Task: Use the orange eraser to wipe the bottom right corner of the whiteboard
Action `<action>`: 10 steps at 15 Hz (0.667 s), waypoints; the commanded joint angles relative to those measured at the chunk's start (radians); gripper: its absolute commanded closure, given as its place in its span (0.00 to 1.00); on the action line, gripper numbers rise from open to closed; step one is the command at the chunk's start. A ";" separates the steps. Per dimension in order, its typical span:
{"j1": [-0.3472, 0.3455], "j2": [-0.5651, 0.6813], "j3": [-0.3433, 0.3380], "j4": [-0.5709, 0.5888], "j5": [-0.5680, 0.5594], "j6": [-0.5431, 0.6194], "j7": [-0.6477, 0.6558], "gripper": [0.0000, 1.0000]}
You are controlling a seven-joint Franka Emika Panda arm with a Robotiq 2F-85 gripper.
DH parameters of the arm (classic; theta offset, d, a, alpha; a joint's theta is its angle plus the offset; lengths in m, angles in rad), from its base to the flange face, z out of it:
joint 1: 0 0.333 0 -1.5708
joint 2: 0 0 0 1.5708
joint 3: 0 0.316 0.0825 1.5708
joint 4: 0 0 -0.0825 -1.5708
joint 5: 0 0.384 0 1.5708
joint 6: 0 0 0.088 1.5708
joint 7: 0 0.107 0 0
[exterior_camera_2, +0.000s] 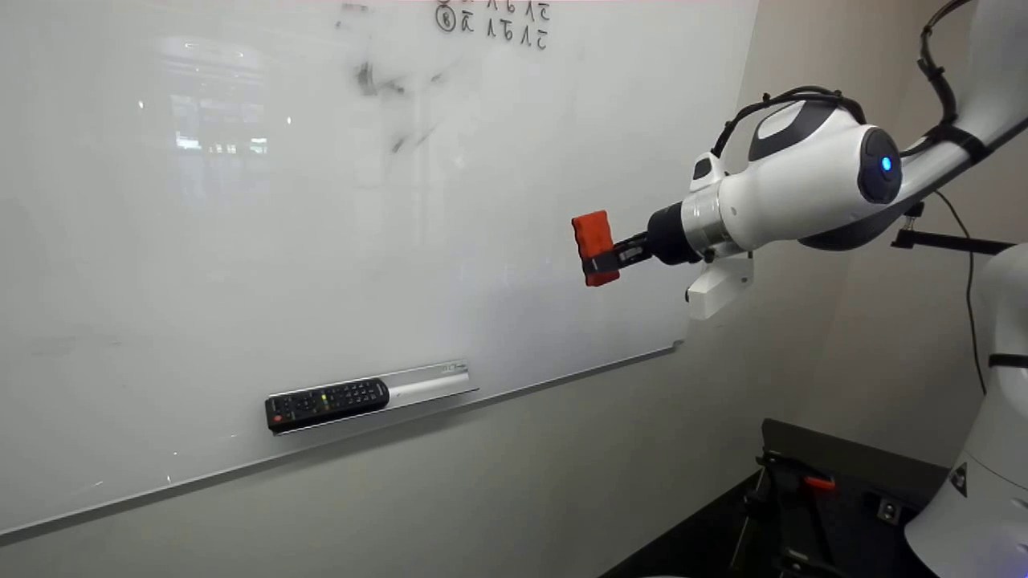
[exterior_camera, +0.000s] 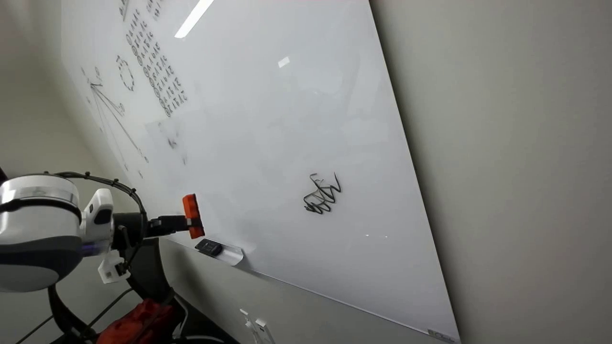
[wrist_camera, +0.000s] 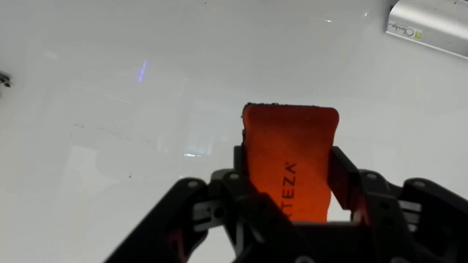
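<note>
An orange eraser with dark lettering shows in both exterior views (exterior_camera: pixel 191 208) (exterior_camera_2: pixel 593 233) and in the wrist view (wrist_camera: pixel 292 138). My gripper (wrist_camera: pixel 287 171) is shut on its two long sides, and it also shows in both exterior views (exterior_camera: pixel 192 223) (exterior_camera_2: pixel 601 263). The eraser is held in front of the whiteboard (exterior_camera: pixel 267 157) (exterior_camera_2: pixel 482 201); in the wrist view it looks apart from the surface, but the gap is hard to judge. A black scribble (exterior_camera: pixel 322 193) is on the right part of the board, well to the right of the gripper in that exterior view.
A small metal tray (exterior_camera: pixel 233 256) (exterior_camera_2: pixel 430 385) (wrist_camera: pixel 431 25) juts from the board's lower edge. A black remote (exterior_camera: pixel 209 247) (exterior_camera_2: pixel 325 404) lies in it. Handwriting (exterior_camera: pixel 155 71) and smudges (exterior_camera_2: pixel 369 80) mark other parts of the board. A wall (exterior_camera: pixel 516 167) lies beyond its right edge.
</note>
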 commanded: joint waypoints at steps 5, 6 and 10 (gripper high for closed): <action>-0.017 -0.001 -0.025 0.004 0.106 0.110 -0.097 0.70; -0.025 -0.006 -0.043 0.000 0.168 0.175 -0.147 0.70; -0.061 0.018 -0.085 -0.053 0.500 0.350 -0.464 0.70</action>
